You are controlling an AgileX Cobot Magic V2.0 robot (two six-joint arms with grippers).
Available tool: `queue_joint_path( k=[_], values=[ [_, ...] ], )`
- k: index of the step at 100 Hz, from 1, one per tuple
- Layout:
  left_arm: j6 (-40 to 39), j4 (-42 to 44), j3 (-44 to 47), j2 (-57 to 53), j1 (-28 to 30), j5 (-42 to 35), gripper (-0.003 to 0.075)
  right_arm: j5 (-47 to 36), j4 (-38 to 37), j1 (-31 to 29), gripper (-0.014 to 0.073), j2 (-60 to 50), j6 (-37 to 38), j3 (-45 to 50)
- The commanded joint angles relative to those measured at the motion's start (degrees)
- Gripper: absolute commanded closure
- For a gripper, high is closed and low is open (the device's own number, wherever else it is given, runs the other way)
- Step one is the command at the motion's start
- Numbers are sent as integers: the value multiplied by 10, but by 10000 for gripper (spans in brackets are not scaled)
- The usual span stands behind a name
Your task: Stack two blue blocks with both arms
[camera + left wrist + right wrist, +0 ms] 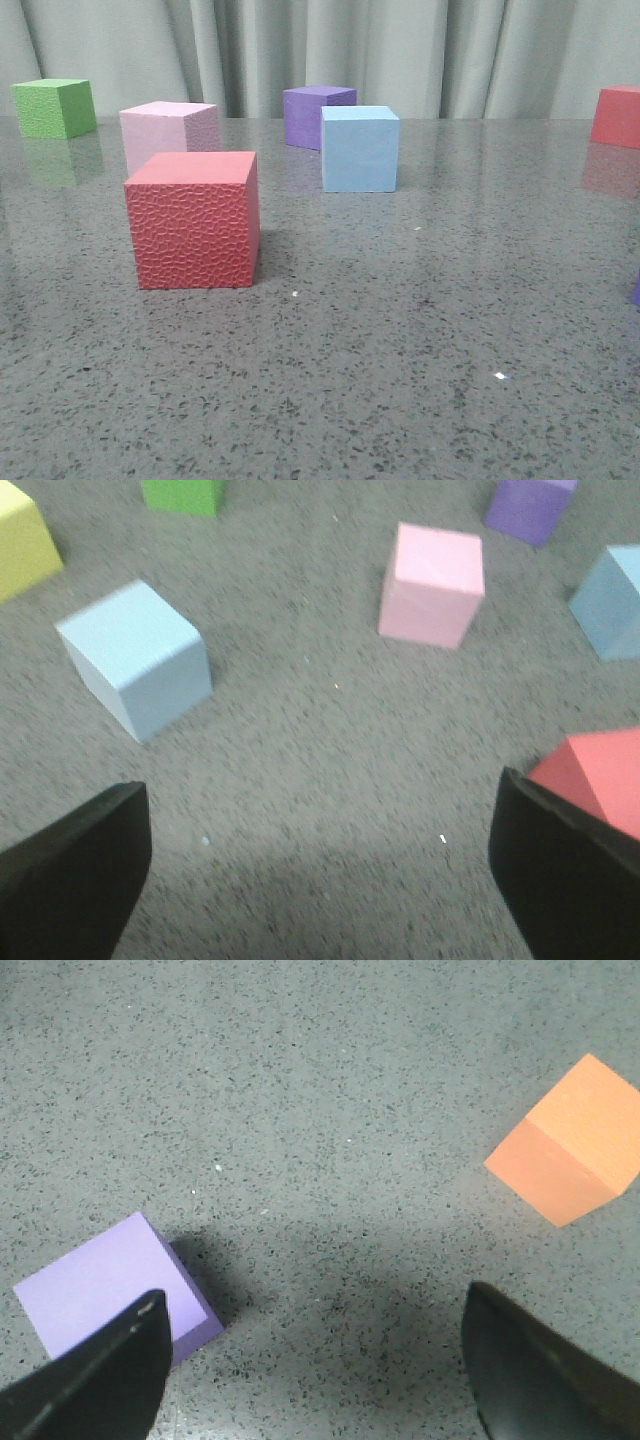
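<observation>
One pale blue block (360, 148) stands mid-table in the front view, just in front of a purple cube (317, 115). It shows at the edge of the left wrist view (610, 602). The second blue block (135, 658) shows only in the left wrist view, ahead of the left gripper and off to one side. My left gripper (322, 870) is open and empty above bare table. My right gripper (315, 1360) is open and empty, and no blue block shows in its view. Neither arm shows in the front view.
A textured red cube (192, 220) stands front left, with a pale pink cube (168, 135) behind it. A green cube (55, 107) is far left and a red cube (616, 116) far right. A yellow cube (22, 542) shows. A purple cube (100, 1285) is partly hidden by one right finger; an orange cube (570, 1140) lies beyond.
</observation>
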Motion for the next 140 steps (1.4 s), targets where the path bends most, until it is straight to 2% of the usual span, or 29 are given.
queue_joint_path(
  k=[1,17,49,93,140],
  values=[
    [-26,32,-48,30,1,-39,69,-36,-3,-4,1,-2,-5,-12],
    [-44,91,-118,100,1,-34,69,-36,-3,-4,1,-2,-5,-12],
    [-91,113,-223,251,2,-9,69,-35,-2,-4,1,-2,-5,-12],
    [-291,222,-233,340,2,10,69,-32,5,-4,1,-2,-5,-12],
    [-400,292,-233,390,2,21,85,-31,13,-4,1,-2,-5,-12]
  ],
)
